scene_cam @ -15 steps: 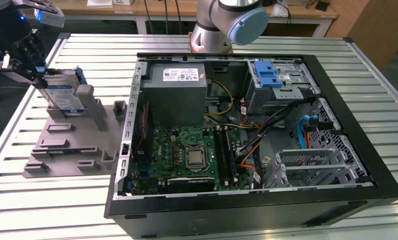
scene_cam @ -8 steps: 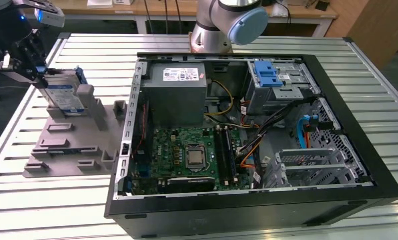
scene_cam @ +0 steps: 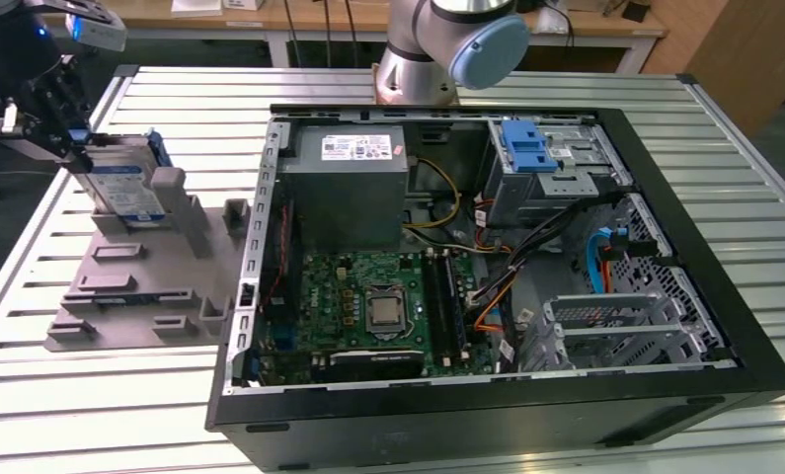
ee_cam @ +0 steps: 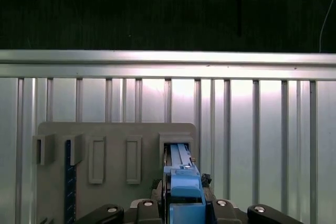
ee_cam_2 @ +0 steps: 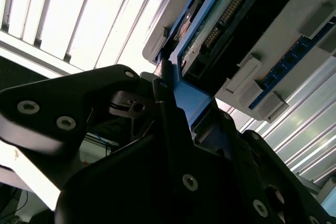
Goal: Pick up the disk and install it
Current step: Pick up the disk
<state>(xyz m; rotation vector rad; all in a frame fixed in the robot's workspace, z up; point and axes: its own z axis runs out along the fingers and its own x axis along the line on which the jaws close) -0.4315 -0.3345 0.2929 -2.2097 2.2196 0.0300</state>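
Observation:
The disk (scene_cam: pixel 118 188), a silver drive with a white-and-blue label in a blue carrier, stands on edge in a slot of the grey holder (scene_cam: pixel 142 286) at the exterior view's left. My gripper (scene_cam: pixel 73 146) sits at the disk's upper far end, with its black fingers on either side of the blue carrier and shut on it. In the first wrist view the blue carrier edge of the disk (ee_cam: pixel 181 179) runs between the two fingers of the gripper (ee_cam: pixel 181 211). In the second wrist view a finger (ee_cam_2: pixel 164 103) presses against the blue frame of the disk (ee_cam_2: pixel 193 100).
The open computer case (scene_cam: pixel 708 296) lies on the slatted metal table, to the exterior view's right of the holder. Inside are a grey power supply (scene_cam: pixel 353 163), a motherboard (scene_cam: pixel 365 306), a blue-latched drive cage (scene_cam: pixel 537 148) and a metal bay (scene_cam: pixel 616 326).

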